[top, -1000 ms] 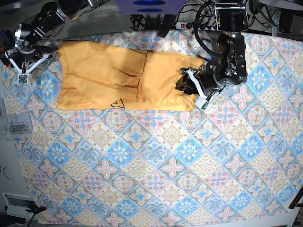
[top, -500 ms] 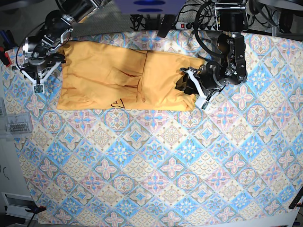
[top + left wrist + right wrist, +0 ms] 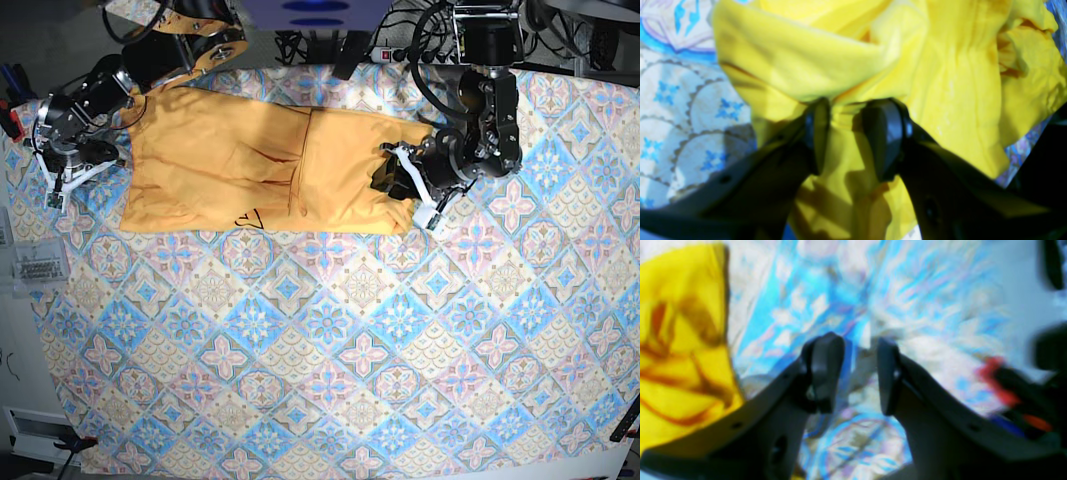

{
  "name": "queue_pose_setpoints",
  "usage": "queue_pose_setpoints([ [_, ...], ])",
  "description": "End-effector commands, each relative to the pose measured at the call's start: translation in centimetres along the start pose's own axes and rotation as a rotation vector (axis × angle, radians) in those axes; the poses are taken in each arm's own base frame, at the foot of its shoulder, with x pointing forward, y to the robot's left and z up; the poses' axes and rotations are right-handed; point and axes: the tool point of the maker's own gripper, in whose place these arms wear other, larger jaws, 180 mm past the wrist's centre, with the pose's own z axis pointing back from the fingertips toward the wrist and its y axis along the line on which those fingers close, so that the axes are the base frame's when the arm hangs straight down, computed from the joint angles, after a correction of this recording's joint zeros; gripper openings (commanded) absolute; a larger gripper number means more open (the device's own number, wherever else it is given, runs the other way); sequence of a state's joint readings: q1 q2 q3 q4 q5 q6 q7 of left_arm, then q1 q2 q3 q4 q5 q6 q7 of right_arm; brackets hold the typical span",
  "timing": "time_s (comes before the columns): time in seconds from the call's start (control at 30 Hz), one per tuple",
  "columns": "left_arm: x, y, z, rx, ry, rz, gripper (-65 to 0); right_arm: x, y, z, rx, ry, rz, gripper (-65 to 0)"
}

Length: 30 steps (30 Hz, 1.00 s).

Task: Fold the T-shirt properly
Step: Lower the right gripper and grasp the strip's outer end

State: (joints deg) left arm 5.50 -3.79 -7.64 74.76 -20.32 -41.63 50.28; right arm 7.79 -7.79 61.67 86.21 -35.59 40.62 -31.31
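Right now the T-shirt [image 3: 265, 170] lies stretched from nine to three o'clock across the tablecloth [image 3: 330, 340]. My left gripper [image 3: 845, 136] is parted over its three o'clock end; my right gripper [image 3: 857, 373], parted and empty, hovers just off the nine o'clock edge.

We count one shirt [image 3: 265, 170] on the worktop [image 3: 400, 350], and one patterned cloth [image 3: 330, 330] covering that worktop. We see two arms, each ending in one pincer: the left pincer [image 3: 405, 190] and the right pincer [image 3: 62, 172], so two pincers in all. Each pincer has two fingers [image 3: 815, 133], which makes four fingers. At the worktop's left edge we count one small clear box [image 3: 38, 265]
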Motion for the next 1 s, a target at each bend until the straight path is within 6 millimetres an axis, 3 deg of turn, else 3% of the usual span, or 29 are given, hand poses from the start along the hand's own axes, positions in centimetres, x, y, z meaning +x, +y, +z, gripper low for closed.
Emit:
queue_pose_setpoints([
  [0.0, -2.2, 0.7, -0.2, 0.046, 0.104, -0.006, -42.4, 2.2, -1.6, -0.1, -0.030, -0.063, -0.006, -44.9],
  [0.2, -2.2, 0.8, -0.1, 0.048, 0.105, -0.007, -42.4, 1.2, -2.6, -1.1, -0.021, -0.031, 0.003, -44.9],
  [0.4, -2.2, 0.8, -0.1, 0.049, 0.105, -0.006, -42.4, 0.5, -5.2, -2.3, -0.028, 0.012, 0.020, -44.8],
  [0.57, -2.2, 0.8, -0.1, 0.049, 0.105, -0.006, -42.4, -0.3, -5.6, -2.6, -0.028, 0.052, 0.040, -44.8],
  [0.67, -2.2, 0.8, -0.1, 0.049, 0.105, -0.006, -42.4, -2.0, -6.2, -2.3, -0.046, 0.103, 0.078, -44.8],
  [0.9, -2.2, 0.9, -0.1, 0.050, 0.104, -0.007, -42.4, -1.9, -5.6, -2.0, -0.039, 0.103, 0.128, -44.8],
  [0.97, -2.1, 0.9, -0.1, 0.050, 0.103, -0.008, -42.4, -1.7, -4.6, -1.7, -0.036, 0.094, 0.123, -44.9],
])
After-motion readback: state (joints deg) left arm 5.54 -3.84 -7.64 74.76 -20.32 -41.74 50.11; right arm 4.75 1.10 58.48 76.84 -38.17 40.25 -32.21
